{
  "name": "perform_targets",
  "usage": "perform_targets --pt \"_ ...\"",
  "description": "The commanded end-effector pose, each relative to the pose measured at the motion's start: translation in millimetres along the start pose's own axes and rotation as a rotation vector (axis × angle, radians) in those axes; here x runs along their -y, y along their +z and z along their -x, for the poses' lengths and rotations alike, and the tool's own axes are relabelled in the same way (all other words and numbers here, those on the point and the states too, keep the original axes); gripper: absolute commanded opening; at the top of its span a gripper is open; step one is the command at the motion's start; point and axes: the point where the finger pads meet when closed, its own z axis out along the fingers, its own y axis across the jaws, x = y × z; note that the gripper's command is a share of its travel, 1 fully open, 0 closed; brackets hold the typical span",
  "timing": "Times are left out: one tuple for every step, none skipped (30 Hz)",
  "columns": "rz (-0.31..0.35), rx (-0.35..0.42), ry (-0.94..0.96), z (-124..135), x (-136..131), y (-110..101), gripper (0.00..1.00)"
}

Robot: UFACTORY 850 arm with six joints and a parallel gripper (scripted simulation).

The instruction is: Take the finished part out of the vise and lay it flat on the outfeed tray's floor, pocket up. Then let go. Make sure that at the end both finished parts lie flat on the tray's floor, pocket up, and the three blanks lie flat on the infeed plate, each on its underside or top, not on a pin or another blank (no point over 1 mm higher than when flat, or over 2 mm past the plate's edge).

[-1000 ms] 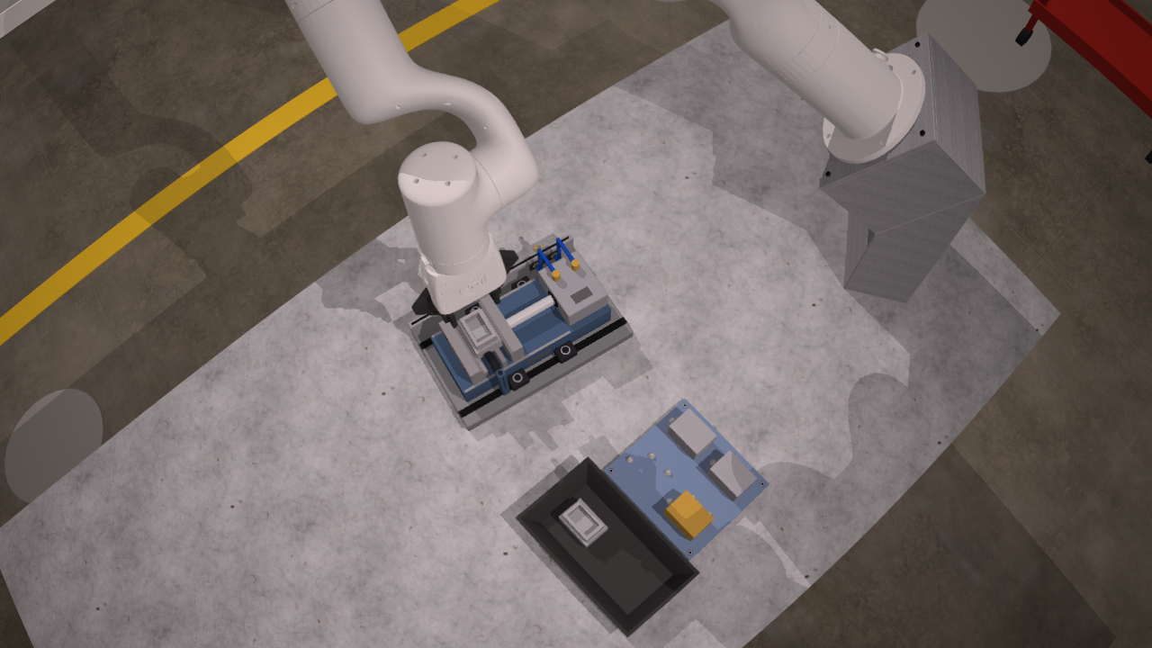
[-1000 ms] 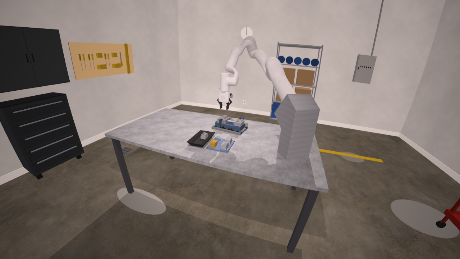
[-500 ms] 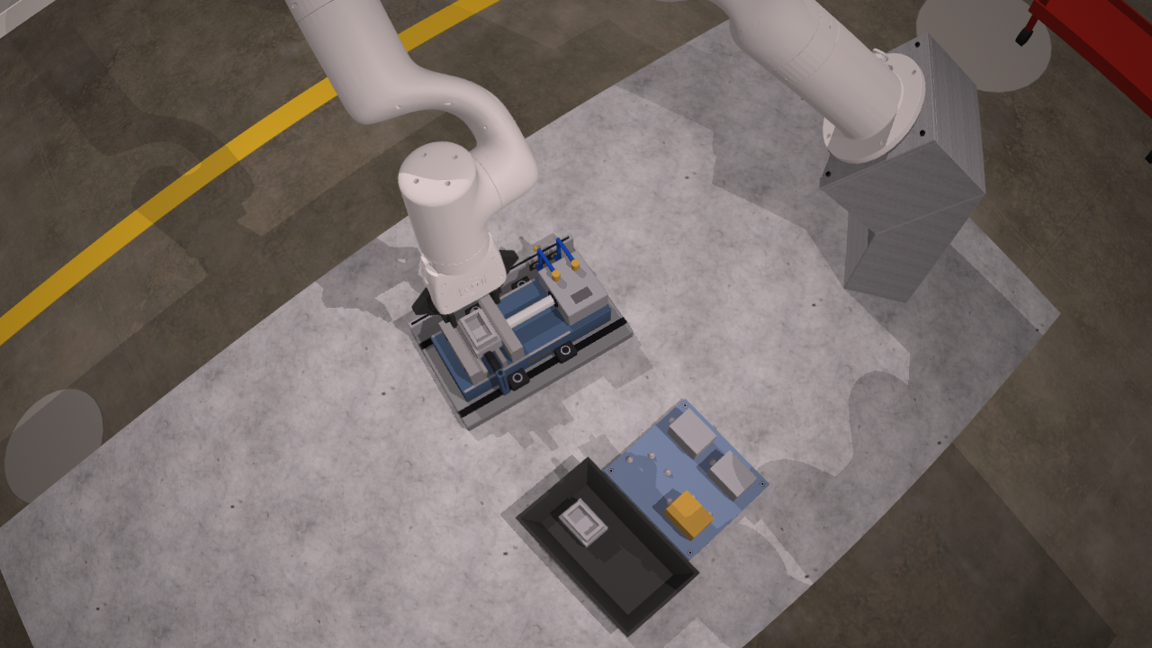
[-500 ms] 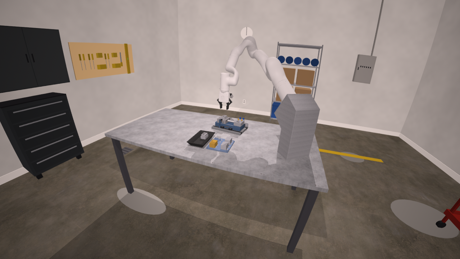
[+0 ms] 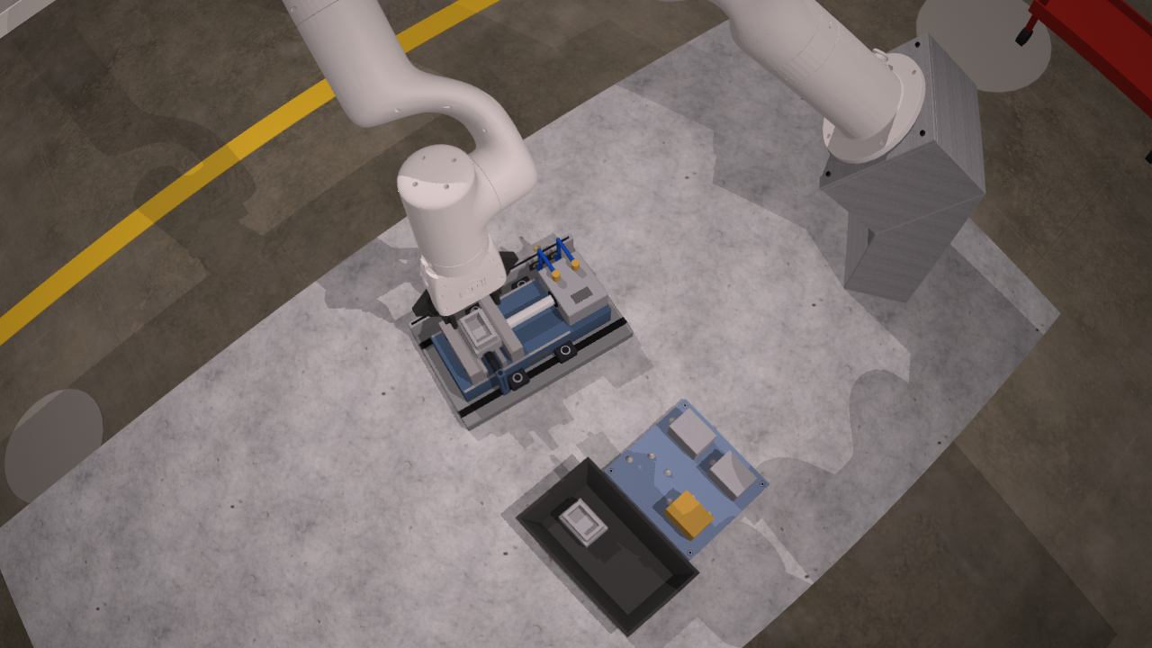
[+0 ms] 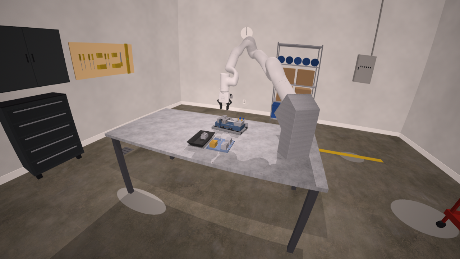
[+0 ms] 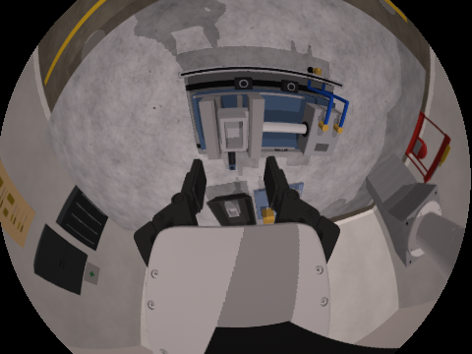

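Note:
The grey finished part (image 5: pixel 476 328) with its pocket up sits clamped between the jaws of the blue vise (image 5: pixel 517 327); it also shows in the wrist view (image 7: pixel 234 132). My gripper (image 7: pixel 234 168) (image 6: pixel 224 105) is open and empty, hanging well above the vise's left end. The black outfeed tray (image 5: pixel 606 543) lies on the table in front of the vise, and a similar grey pocketed part (image 5: pixel 583 521) lies flat on its floor.
A blue fixture plate (image 5: pixel 684 477) with two grey blocks and a yellow block (image 5: pixel 688 514) lies beside the tray. The arm's grey pedestal (image 5: pixel 910 173) stands at the table's right. Blue hoses (image 5: pixel 553 259) rise at the vise's far end.

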Motion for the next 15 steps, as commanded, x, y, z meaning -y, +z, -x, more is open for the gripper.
perform_targets --pt "0.002 0.0 0.0 0.0 0.4 1.8 0.69" --pt "0.002 0.0 0.0 -0.1 0.4 2.9 0.69" --pt "0.002 0.0 0.0 -0.1 0.4 4.0 0.69" --pt "0.002 0.0 0.0 -0.1 0.4 5.2 0.69" --pt "0.002 0.0 0.0 -0.2 0.4 6.6 0.69" --pt "0.002 0.0 0.0 -0.2 0.4 8.0 0.69" --pt "0.002 0.0 0.0 -0.2 0.3 9.5 0.69" --pt "0.002 0.0 0.0 -0.3 0.3 11.1 0.69" --pt "0.002 0.0 0.0 -0.3 0.3 12.7 0.69" --pt "0.002 0.0 0.0 -0.4 0.3 14.4 0.69" --pt "0.002 0.0 0.0 -0.4 0.2 16.2 0.69" --pt "0.002 0.0 0.0 -0.4 0.2 18.0 0.69" --pt "0.002 0.0 0.0 -0.5 0.2 19.9 0.69" --pt "0.002 0.0 0.0 -0.5 0.1 21.8 0.69" --pt "0.002 0.0 0.0 -0.6 0.1 23.8 0.69"
